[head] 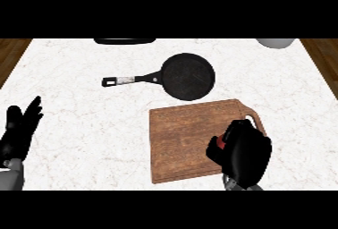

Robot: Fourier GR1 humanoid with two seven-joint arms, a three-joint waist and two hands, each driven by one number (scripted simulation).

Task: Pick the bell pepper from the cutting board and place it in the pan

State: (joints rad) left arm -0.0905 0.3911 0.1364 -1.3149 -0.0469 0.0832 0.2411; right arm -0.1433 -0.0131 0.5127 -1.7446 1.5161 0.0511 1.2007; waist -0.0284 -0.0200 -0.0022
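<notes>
While the right hand (pixel 242 152) sits curled over the near right part of the cutting board (pixel 185 138), only a sliver of red shows at its inner edge, which I take to be the bell pepper (pixel 218 142) under the fingers. The fingers look wrapped around it, though most of the pepper is hidden, so I cannot say how well it is seated. The pan (pixel 189 76) lies beyond the board, its handle pointing left, with bare counter (pixel 79 125) between them. The left hand (pixel 20 129) rests open near the left edge, fingers up.

The risk I see is in the lift: a round, smooth pepper caught mostly at one side could roll out of the curl. Carried low, it could also clip the pan's rim and push the pan away.
</notes>
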